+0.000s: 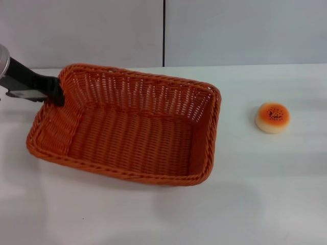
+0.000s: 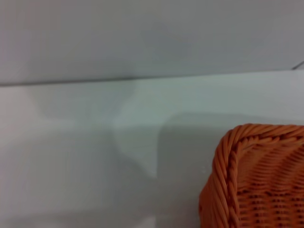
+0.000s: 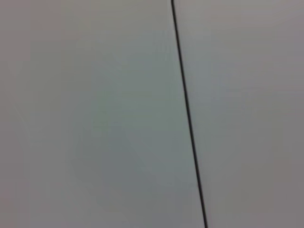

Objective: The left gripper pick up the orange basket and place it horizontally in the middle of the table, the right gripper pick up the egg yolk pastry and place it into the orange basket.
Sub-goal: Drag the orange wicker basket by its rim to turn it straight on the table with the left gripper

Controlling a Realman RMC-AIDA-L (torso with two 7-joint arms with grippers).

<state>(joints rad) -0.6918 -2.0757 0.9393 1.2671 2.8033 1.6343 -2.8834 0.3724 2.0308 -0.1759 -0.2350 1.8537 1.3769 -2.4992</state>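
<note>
The orange basket [image 1: 127, 132] lies across the left and middle of the white table [image 1: 255, 194], its long side running left to right and its open side up. My left gripper [image 1: 55, 93] comes in from the left edge and is shut on the braided rim at the basket's far left corner. A soft shadow spreads under the basket's near edge; I cannot tell whether it touches the table. One basket corner [image 2: 256, 180] shows in the left wrist view. The egg yolk pastry [image 1: 272, 117] sits on the table to the right, speckled orange face up, well apart from the basket. My right gripper is out of view.
A pale wall with a dark vertical seam [image 1: 164, 30] stands behind the table. The right wrist view holds only a plain pale surface with that kind of seam [image 3: 187, 114]. Bare tabletop lies between the basket and the pastry and along the near edge.
</note>
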